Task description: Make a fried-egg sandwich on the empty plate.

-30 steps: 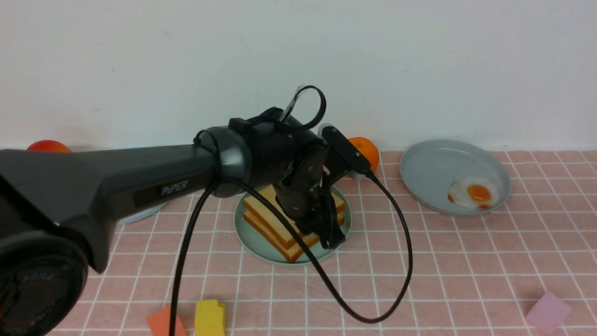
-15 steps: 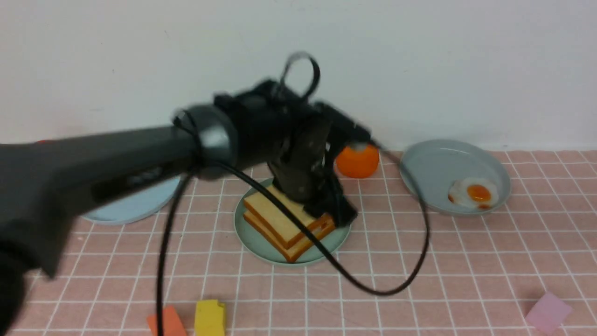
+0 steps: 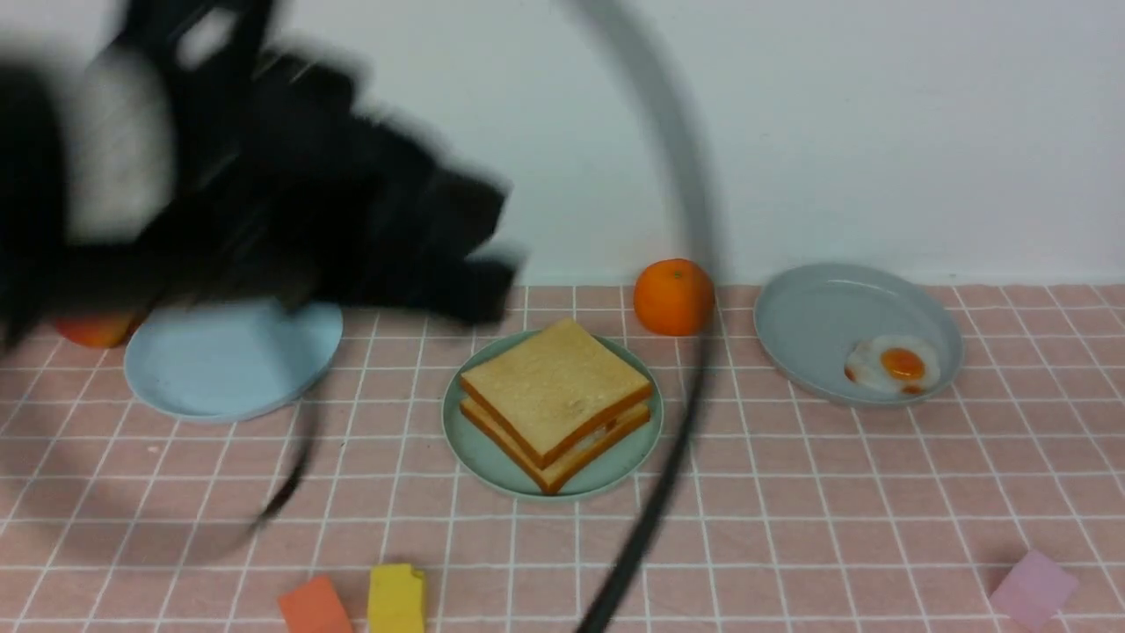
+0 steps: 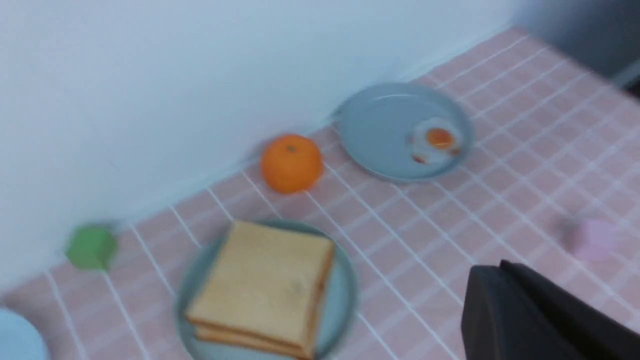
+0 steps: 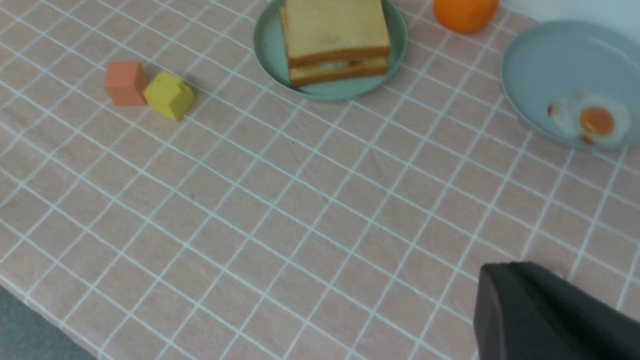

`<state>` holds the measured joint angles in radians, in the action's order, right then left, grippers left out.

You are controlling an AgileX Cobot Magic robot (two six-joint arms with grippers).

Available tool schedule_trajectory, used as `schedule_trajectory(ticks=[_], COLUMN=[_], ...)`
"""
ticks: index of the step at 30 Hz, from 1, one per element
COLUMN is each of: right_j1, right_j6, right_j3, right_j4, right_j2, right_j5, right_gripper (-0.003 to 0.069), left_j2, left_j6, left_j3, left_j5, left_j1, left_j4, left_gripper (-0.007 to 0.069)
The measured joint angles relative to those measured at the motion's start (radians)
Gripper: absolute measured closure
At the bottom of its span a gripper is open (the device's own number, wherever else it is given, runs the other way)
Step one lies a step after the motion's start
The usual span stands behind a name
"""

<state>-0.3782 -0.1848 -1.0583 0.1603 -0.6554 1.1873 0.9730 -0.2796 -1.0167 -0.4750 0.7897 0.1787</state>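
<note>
Two tan toast slices (image 3: pixel 554 391) lie stacked on the mint-green plate (image 3: pixel 479 453) at the table's middle. A bit of white (image 5: pixel 330 65) shows between the slices. A fried egg (image 3: pixel 892 365) lies on the grey plate (image 3: pixel 817 316) at the right. My left gripper (image 4: pixel 492 270) is shut and empty, raised well off the stack. In the front view it is a dark blur (image 3: pixel 475 286) at the upper left. My right gripper (image 5: pixel 500 267) is shut and empty, above bare cloth near the table's front, and is out of the front view.
An empty pale blue plate (image 3: pixel 233 356) sits at the left, with a red-orange fruit (image 3: pixel 92 330) to its left. An orange (image 3: pixel 673 296) stands between the two plates by the wall. Orange (image 3: pixel 312 607) and yellow (image 3: pixel 395 598) blocks lie in front, a pink block (image 3: pixel 1033 589) at the right, a green block (image 4: pixel 91 246) by the wall.
My left arm has lifted off the toast stack and swung up and to the left. The top slice now lies uncovered on the stack. The egg on the grey plate has not moved.
</note>
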Motion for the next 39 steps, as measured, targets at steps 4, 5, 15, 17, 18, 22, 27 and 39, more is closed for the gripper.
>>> schedule_trajectory(ticks=[4, 5, 15, 17, 18, 22, 27, 39], right_j1=[0.0, 0.0, 0.0, 0.0, 0.0, 0.0, 0.0, 0.145], right_j6=[0.08, 0.109, 0.334, 0.354, 0.357, 0.363, 0.363, 0.362], right_j3=[0.0, 0.0, 0.0, 0.0, 0.0, 0.0, 0.002, 0.203], right_j4=[-0.029, -0.04, -0.122, -0.122, -0.122, -0.122, -0.122, -0.181], right_j2=[0.009, 0.017, 0.088, 0.093, 0.094, 0.095, 0.096, 0.281], right_j5=[0.033, 0.037, 0.075, 0.084, 0.084, 0.084, 0.084, 0.038], right_gripper=[0.0661, 0.0664, 0.0662, 0.0662, 0.0662, 0.066, 0.0655, 0.0656], left_j2=[-0.234, -0.327, -0.602, -0.613, -0.614, -0.614, -0.614, -0.614], left_j6=[-0.06, -0.083, -0.105, -0.105, -0.105, -0.105, -0.106, -0.106], left_j3=[0.295, 0.386, 0.677, 0.679, 0.679, 0.679, 0.679, 0.679], left_j5=[0.211, 0.298, 0.449, 0.45, 0.45, 0.451, 0.451, 0.415], left_j1=[0.0, 0.0, 0.0, 0.0, 0.0, 0.0, 0.0, 0.0], left_j4=[-0.026, -0.028, -0.025, -0.023, -0.023, -0.023, -0.02, -0.02], left_gripper=[0.0638, 0.0638, 0.0638, 0.0638, 0.0638, 0.0638, 0.0638, 0.0638])
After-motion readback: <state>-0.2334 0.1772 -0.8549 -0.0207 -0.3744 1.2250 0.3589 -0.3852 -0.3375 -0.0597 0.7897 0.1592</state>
